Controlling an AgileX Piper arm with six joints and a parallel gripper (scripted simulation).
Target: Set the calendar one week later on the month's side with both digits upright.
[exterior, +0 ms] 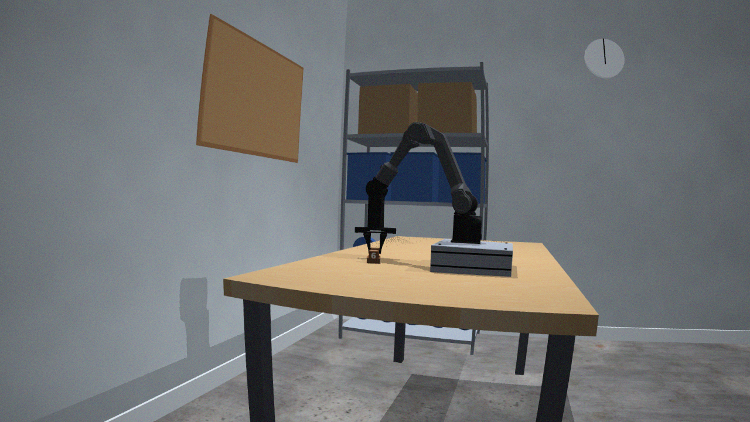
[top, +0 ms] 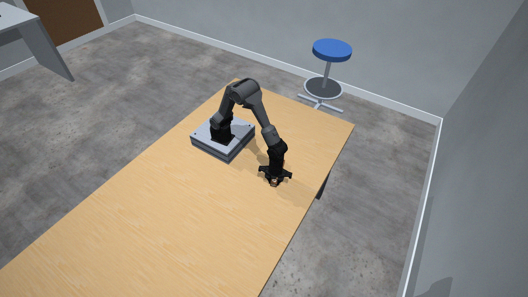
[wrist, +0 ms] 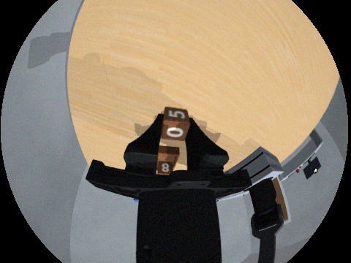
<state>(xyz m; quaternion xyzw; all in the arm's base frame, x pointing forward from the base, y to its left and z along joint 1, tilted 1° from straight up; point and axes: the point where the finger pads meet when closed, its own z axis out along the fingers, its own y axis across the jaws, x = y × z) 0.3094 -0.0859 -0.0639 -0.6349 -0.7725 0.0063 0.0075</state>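
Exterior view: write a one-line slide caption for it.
Arm's gripper shut on a small brown numbered cube low over the wooden table.

Dark grey six-joint arm [top: 254, 107], black wrist, black fingers, grey layered base block [top: 202, 137].
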